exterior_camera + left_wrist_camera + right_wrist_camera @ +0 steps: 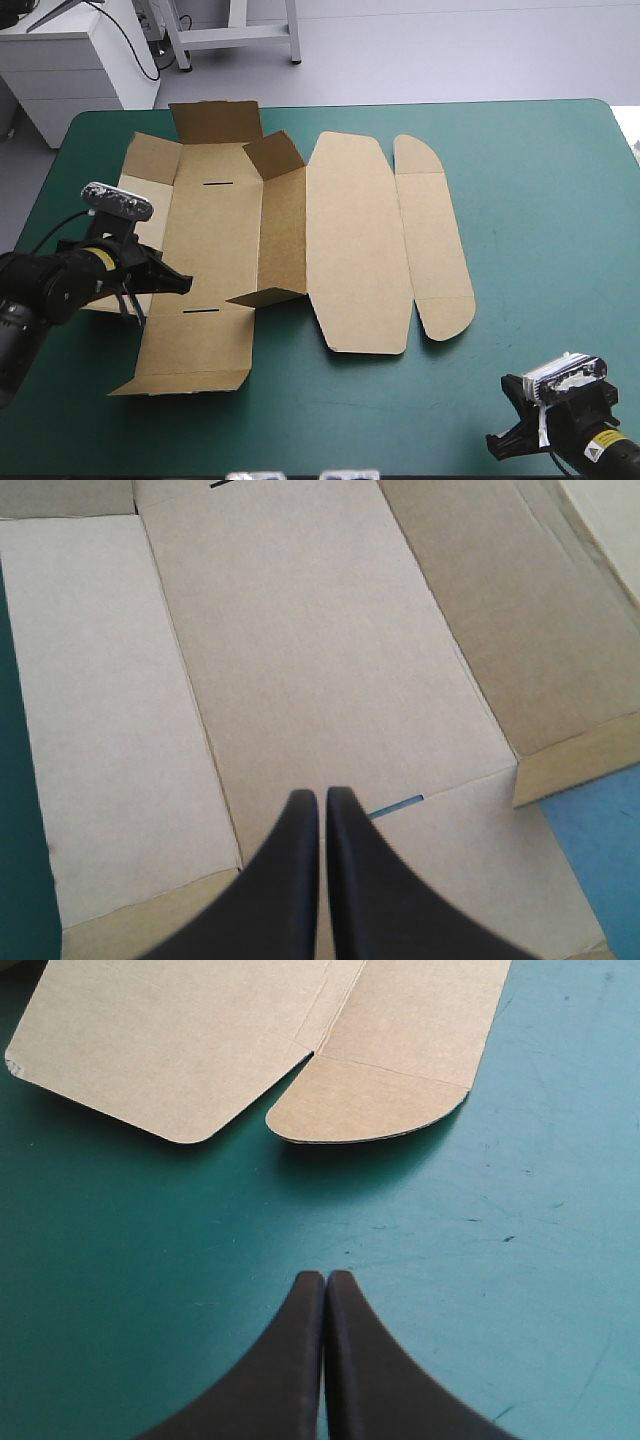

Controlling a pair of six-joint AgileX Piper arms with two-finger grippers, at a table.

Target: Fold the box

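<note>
The brown box (pixel 300 240) lies as a cut sheet across the table's middle, its lid panels flat to the right and its left section partly raised, with one inner wall (pixel 283 235) standing. My left gripper (pixel 172 283) is shut and hovers over the sheet's left side, its tip near a slot (pixel 396 806) in the base panel (pixel 320 660). My right gripper (pixel 505 440) is shut and rests above bare cover at the near right corner, apart from the board. Ahead of it lies the lid's rounded tab (pixel 370 1100).
The teal-green cover (pixel 540 200) is bare to the right of the sheet and along the near edge. White cabinets (pixel 70 60) stand beyond the far left corner.
</note>
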